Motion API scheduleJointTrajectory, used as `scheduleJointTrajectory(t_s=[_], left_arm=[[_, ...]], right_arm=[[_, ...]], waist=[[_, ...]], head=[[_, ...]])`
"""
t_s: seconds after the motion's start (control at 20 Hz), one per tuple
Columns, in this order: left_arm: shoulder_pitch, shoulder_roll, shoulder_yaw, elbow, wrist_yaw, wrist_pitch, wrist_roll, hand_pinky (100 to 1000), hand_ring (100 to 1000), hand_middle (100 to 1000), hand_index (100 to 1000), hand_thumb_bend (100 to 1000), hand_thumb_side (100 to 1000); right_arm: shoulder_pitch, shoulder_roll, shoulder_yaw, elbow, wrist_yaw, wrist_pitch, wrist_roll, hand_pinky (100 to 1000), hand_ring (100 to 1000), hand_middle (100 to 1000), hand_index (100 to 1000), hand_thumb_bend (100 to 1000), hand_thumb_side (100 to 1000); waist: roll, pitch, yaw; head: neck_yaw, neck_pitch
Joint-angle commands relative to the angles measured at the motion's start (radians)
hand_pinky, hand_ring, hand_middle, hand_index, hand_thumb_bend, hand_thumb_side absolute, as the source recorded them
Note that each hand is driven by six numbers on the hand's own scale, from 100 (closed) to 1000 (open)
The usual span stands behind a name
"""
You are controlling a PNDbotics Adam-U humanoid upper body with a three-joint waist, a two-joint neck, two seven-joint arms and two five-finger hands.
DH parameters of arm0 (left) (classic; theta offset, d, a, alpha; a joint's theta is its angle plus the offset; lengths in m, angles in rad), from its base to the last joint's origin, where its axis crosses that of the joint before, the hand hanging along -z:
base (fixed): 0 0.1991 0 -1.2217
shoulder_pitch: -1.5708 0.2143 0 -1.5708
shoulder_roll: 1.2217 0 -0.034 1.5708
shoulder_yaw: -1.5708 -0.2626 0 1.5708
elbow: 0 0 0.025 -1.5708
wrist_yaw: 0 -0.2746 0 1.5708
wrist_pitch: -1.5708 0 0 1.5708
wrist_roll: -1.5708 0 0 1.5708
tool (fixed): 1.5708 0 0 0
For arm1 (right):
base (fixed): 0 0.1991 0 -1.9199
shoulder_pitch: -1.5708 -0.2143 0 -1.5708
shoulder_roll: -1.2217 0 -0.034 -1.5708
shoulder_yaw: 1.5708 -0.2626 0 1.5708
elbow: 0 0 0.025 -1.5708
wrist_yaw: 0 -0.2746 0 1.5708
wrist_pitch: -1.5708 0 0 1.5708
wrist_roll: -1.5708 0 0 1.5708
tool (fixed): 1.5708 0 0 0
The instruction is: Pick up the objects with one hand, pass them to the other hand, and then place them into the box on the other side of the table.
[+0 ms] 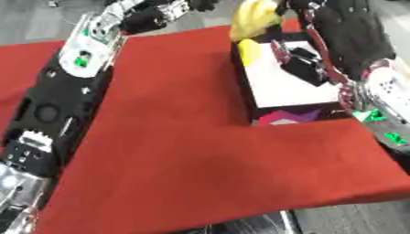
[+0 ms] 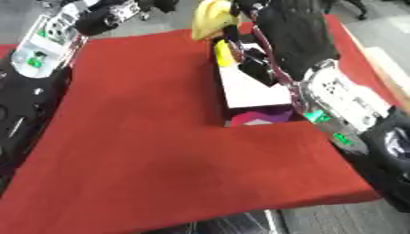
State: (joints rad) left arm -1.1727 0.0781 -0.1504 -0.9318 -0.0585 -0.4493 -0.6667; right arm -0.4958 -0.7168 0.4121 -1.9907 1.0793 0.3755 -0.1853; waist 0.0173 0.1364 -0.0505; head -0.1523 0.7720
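Note:
My right hand (image 1: 346,34) reaches in from the right above the box (image 1: 250,98), its fingers curled round a yellow object (image 1: 255,20) that hangs over the box's far end. The box is dark-walled with a white floor and stands on the right half of the red table (image 1: 184,151). Inside lies another yellow object (image 1: 250,52) by the far left wall. My left arm (image 1: 76,68) stretches along the table's left side; the left hand (image 1: 200,4) is cut off by the top edge.
A colourful pink and white print (image 1: 287,116) marks the box's near wall. The red cloth's front edge (image 1: 240,212) drops to a grey floor. My right forearm (image 1: 384,96) covers the box's right side.

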Motion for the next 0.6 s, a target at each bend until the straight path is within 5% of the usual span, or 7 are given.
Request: scheduleJointTrajectory(t_s=[0.05,0.5,0.6], left_arm=[[-0.034,-0.011,0.037,0.006,-0.029,-0.270,-0.228,825,782,755,774,100,757],[-0.008,0.000,0.057,-0.123,0.062,-0.220,-0.171,815,762,727,764,100,604],[0.012,0.020,0.057,-0.188,0.117,-0.190,-0.165,814,761,725,762,100,598]], right_arm=[[0.010,-0.057,-0.020,-0.009,-0.003,0.097,0.011,453,534,246,180,100,326],[0.080,-0.149,-0.032,-0.009,-0.073,0.480,0.178,346,832,277,211,100,254],[0.088,-0.161,-0.051,-0.009,-0.093,0.519,0.208,342,851,282,225,100,250]], waist=[[-0.002,-0.014,-0.003],[0.011,0.000,0.039],[0.015,0.005,0.058]], head=[[-0.022,-0.002],[-0.096,-0.002],[-0.117,-0.002]])
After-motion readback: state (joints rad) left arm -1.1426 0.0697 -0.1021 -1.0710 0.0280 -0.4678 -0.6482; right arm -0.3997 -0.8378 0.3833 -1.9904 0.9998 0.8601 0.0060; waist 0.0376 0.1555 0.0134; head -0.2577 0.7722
